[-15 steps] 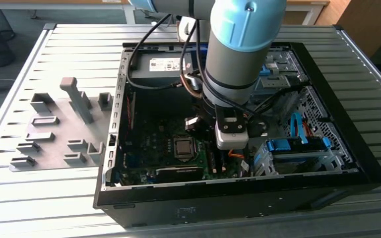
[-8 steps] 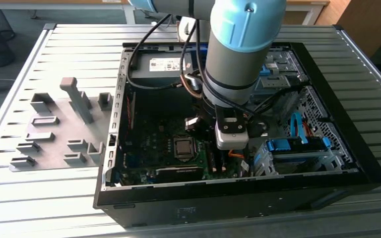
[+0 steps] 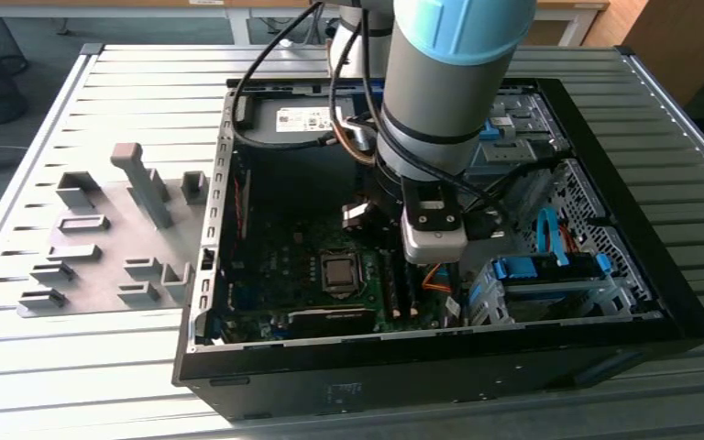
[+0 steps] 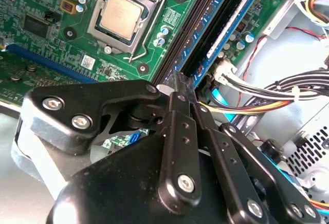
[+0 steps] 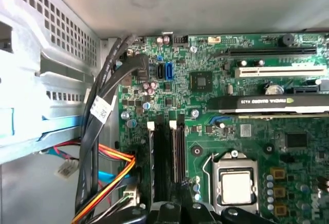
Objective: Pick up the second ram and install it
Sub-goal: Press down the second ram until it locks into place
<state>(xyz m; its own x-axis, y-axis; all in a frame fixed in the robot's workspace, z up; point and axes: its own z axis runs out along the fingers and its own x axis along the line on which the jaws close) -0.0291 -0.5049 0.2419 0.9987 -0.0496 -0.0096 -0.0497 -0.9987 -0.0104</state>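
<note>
The gripper (image 4: 181, 82) hangs low inside the open computer case (image 3: 645, 275), over the memory slots (image 5: 167, 152). Its fingers (image 4: 177, 131) press together, though whether anything is between the tips is hard to make out. The second ram (image 4: 203, 41) appears edge-on in a slot, partly hidden.

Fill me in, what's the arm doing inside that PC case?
The arm's gripper is down inside the open computer case, right over the memory slots beside the processor. Its fingers look closed together at the tips, though whether a thin memory stick is held between them is hard to make out. The grey parts tray sits outside the case, at the exterior view's left.
</note>
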